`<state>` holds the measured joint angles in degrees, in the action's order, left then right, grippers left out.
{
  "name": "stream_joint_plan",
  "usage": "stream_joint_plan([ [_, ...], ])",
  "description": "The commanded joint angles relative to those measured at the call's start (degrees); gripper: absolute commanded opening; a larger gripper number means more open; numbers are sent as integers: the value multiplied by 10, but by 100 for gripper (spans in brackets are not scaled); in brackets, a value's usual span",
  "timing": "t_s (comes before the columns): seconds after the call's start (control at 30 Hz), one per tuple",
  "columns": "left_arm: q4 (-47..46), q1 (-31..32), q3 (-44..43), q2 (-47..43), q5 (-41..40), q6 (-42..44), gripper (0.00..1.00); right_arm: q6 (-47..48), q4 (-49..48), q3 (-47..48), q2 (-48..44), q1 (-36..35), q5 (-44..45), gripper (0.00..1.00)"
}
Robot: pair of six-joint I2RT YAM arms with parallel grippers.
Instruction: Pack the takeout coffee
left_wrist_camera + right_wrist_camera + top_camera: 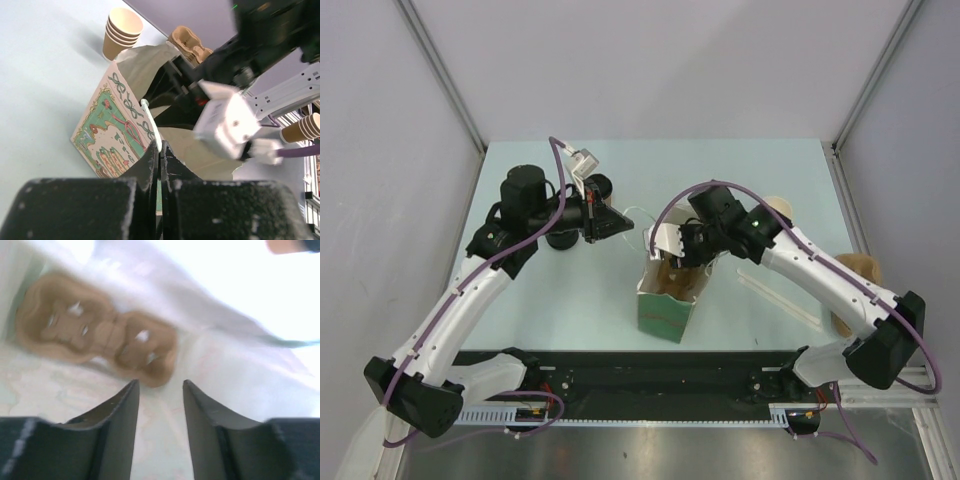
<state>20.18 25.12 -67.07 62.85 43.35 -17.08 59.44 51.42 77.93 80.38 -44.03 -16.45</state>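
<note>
A green patterned paper bag (663, 308) stands open mid-table, and it also shows in the left wrist view (107, 131). My left gripper (612, 226) is shut on the bag's white handle (150, 122), left of the bag's mouth. My right gripper (686, 256) is open and empty, reaching down into the bag. In the right wrist view its fingertips (160, 385) hang just above a brown pulp cup carrier (95, 337) lying inside the bag. Two black-lidded takeout coffee cups stand by my left gripper, partly hidden by it.
A stack of lidless tan cups (120, 32) stands behind the bag, partly hidden by my right arm in the top view (778, 205). More pulp carriers (860, 270) lie at the right edge. Grey walls enclose the table.
</note>
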Motion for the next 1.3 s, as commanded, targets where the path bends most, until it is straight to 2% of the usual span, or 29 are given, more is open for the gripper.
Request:
stream_joint_plan([
  [0.0,-8,7,5,-17,-20,-15,0,-75,-101,42,-50,7,-29,48],
  [0.07,-9,11,6,-19,-22,-16,0,-95,-139,45,-60,13,-32,54],
  [0.2,-12,13,10,-20,-22,-16,0,-137,-163,68,-73,37,-37,58],
  [0.27,-14,14,12,-23,-22,-19,0,-158,-167,76,-76,47,-39,66],
  [0.33,-16,15,15,-26,-21,-22,1,-174,-161,85,-78,61,-33,76],
  [0.43,-18,15,19,-32,-33,-24,1,-187,-133,101,-73,89,-33,86],
  [0.53,-22,17,30,-40,-35,-30,2,-196,-82,133,-49,113,-36,89],
  [0.63,-26,18,36,-44,-38,-34,3,-216,-15,184,-8,135,-48,89],
  [0.73,-29,19,40,-44,-36,-32,3,-209,54,215,23,162,-70,84],
  [0.83,-30,19,40,-44,-40,-23,4,-194,97,239,43,181,-86,84],
  [1.03,-37,19,46,-45,-42,-27,4,-181,104,216,26,191,-123,85],
  [1.17,-36,19,48,-55,-38,-23,4,-183,95,184,32,188,-98,76],
  [1.27,-36,19,54,-59,-35,-16,4,-181,78,177,39,187,-82,65],
])
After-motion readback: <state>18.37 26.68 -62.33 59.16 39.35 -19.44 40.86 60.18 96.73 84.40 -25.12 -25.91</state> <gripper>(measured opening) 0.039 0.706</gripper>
